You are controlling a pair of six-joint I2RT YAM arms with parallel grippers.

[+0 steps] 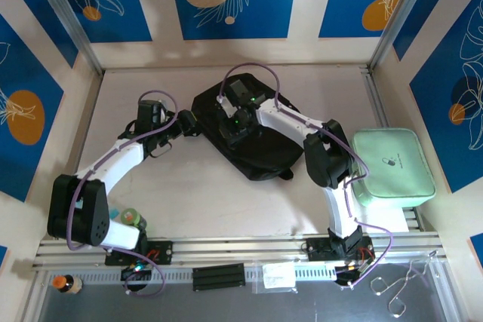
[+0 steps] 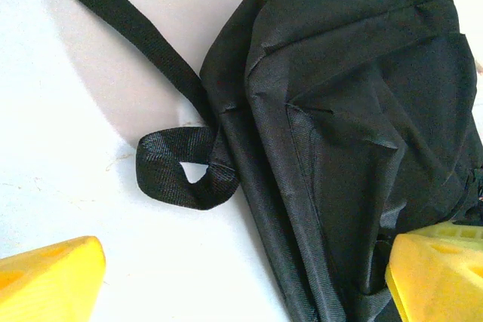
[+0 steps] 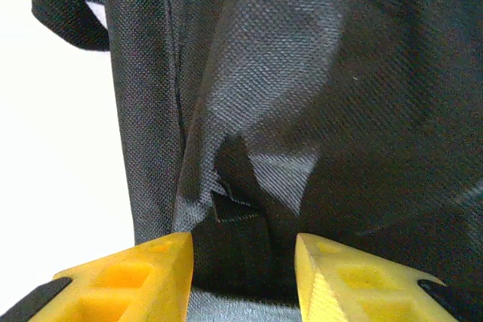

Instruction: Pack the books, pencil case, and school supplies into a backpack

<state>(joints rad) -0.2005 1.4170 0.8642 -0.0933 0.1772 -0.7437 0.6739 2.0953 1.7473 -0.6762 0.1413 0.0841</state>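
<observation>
softness governs this: the large black fabric backpack (image 1: 266, 157) lies limp at the far centre of the white table (image 1: 204, 194), probably light but floppy, so a fold, seam or its black webbing loop (image 2: 185, 175) looks the soundest hold. the left gripper (image 2: 241, 262) gapes wide at its left edge. the right gripper (image 3: 243, 250) is parted over a crease. bare tabletop lies near, and a mint green rectangular box (image 1: 392, 164) crowds the right.

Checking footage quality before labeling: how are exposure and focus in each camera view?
Top external view: even light, sharp, but the black backpack shows little detail. Left wrist view: the table is washed out white, with a soft shadow beside the strap. Right wrist view: fabric weave crisp, a pale sheen on one fold.
</observation>
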